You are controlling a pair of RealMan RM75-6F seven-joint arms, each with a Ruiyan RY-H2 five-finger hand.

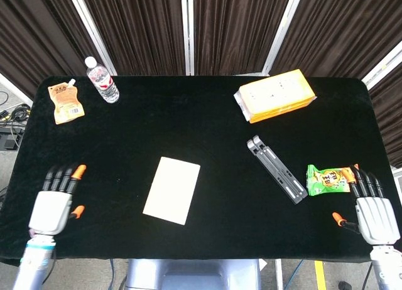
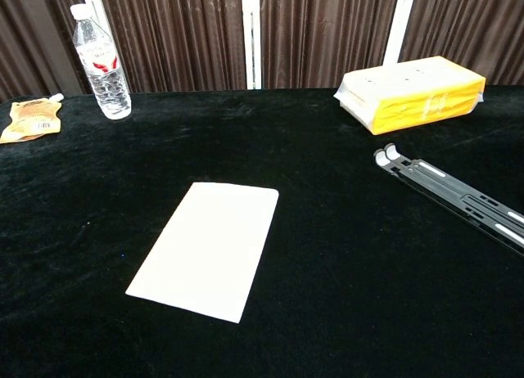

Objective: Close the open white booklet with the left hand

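Observation:
The white booklet (image 1: 172, 189) lies closed and flat on the black table, near the front and slightly left of the middle; the chest view shows the booklet (image 2: 209, 247) as a plain white rectangle. My left hand (image 1: 54, 201) is at the front left edge of the table, well to the left of the booklet, fingers straight and apart, holding nothing. My right hand (image 1: 372, 207) hovers over the front right corner, fingers spread and empty. Neither hand appears in the chest view.
A water bottle (image 1: 102, 80) and an orange pouch (image 1: 65, 102) stand at the back left. A yellow package (image 1: 275, 95) lies at the back right. A black folding stand (image 1: 276, 169) lies right of centre, a green snack bag (image 1: 328, 179) beside my right hand.

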